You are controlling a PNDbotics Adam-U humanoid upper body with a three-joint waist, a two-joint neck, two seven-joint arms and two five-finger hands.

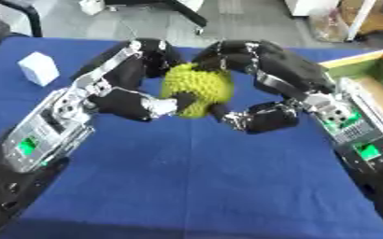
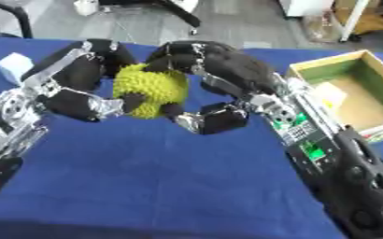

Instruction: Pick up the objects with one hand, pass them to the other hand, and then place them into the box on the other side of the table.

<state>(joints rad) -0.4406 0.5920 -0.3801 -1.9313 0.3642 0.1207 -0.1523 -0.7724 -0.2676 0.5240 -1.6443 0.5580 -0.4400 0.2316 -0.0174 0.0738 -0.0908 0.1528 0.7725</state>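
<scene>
Left hand (image 1: pixel 125 100): curled round the spiky yellow-green ball (image 1: pixel 196 87), frame centre-left.
Right hand (image 1: pixel 256 93): curled round the ball from the other side.
Box (image 2: pixel 354 88): right edge.
White block (image 1: pixel 38 68): upper left.

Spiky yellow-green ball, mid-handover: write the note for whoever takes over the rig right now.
Left hand: curled round the spiky yellow-green ball.
Right hand: curled on the ball's other side; both hold it above the blue table.
Wooden box: at the table's right edge; something pale lies inside.
White block: far left, untouched.
Done: ball picked up.
Left: finish the pass, place the ball in the box.
</scene>
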